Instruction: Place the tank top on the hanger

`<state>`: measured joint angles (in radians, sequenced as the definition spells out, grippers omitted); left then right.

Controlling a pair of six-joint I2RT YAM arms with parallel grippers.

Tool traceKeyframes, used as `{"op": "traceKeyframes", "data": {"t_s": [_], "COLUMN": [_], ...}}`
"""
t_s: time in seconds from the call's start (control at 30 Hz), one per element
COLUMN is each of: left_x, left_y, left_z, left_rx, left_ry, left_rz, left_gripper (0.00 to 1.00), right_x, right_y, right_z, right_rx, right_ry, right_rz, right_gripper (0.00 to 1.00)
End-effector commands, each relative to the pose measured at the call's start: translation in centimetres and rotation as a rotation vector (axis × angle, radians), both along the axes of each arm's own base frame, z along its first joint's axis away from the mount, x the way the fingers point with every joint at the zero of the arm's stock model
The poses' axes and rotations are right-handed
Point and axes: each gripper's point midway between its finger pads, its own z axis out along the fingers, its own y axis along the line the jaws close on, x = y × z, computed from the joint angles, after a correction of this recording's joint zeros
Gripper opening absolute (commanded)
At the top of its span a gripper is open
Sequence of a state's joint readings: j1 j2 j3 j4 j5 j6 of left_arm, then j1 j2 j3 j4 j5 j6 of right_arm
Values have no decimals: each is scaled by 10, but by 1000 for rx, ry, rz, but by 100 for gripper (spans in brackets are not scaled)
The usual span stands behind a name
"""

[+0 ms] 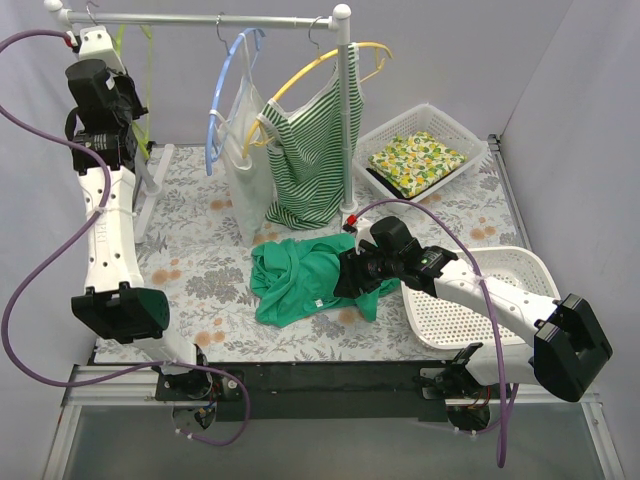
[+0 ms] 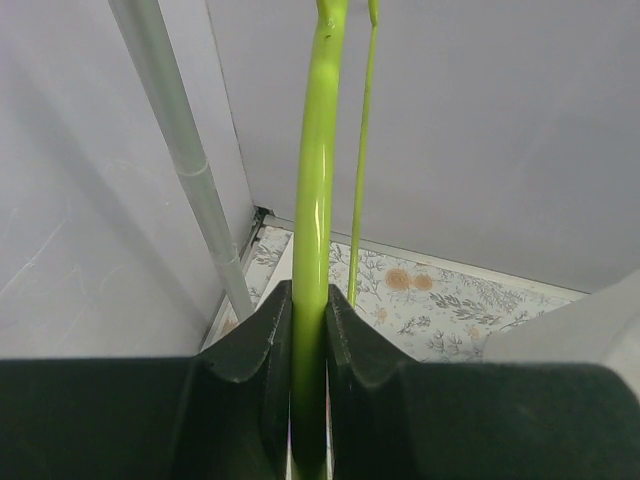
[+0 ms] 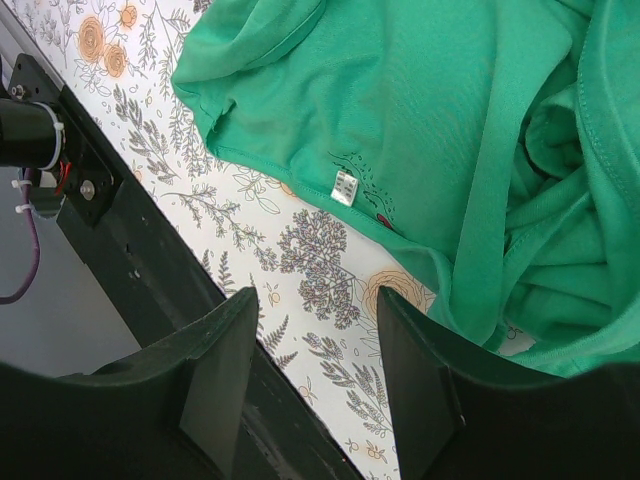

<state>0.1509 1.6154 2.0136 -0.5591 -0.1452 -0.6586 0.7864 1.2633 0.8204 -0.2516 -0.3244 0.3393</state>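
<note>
Jaws of the right pincer [image 3: 318, 310] stand apart and empty, poised over the flowered surface [image 1: 200, 260] just beside the near hem of the tank top [image 1: 300, 280]. That top lies crumpled in a loose heap, folded over itself, with a small white label [image 3: 344, 186] showing on its near side. Just to the right of the tank top sits a white basket [image 1: 500, 300].

Judging by the folds, the tank top is light, limp and a little slick. It will sag and bunch wherever it is lifted, and a pinch in the middle of the body would only raise a lump. The better hold looks to be a wide shoulder strap or the stitched neckline, where the doubled edge gives the pads something to bite. Which fold is a strap cannot be told from here.

Beyond the tank top hang a striped top [image 1: 310, 160] and a white top [image 1: 243, 170] from the rail [image 1: 200, 18]. Far to the left of the tank top, and well apart from it, the left pincer [image 2: 310, 300] is clamped on the thin stem of the hanger [image 2: 315, 180], up by the rail.
</note>
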Motion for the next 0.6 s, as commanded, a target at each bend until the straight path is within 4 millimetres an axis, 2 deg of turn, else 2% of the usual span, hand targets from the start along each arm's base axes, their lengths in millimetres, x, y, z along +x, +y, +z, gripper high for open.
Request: {"op": "traceKeyframes", "data": {"t_s": [0.0, 0.33, 0.53, 0.57], "left_x": [-35, -50, -56, -56], "left_y": [-11, -18, -24, -25], "left_z": [53, 66, 66, 61], "left_rx": [35, 54, 46, 41], "left_ry": [-154, -219, -213, -202], "left_rz": [-31, -63, -88, -89], "left_gripper": [0, 0, 0, 0], "right_x": [5, 5, 6, 5], "right_y": [7, 6, 4, 4], "right_z": [11, 12, 12, 12], "right_rx": [39, 36, 35, 35], "right_ry": [-41, -48, -57, -57], "right_rz": [16, 13, 9, 9], "right_gripper": [59, 59, 59, 59]}}
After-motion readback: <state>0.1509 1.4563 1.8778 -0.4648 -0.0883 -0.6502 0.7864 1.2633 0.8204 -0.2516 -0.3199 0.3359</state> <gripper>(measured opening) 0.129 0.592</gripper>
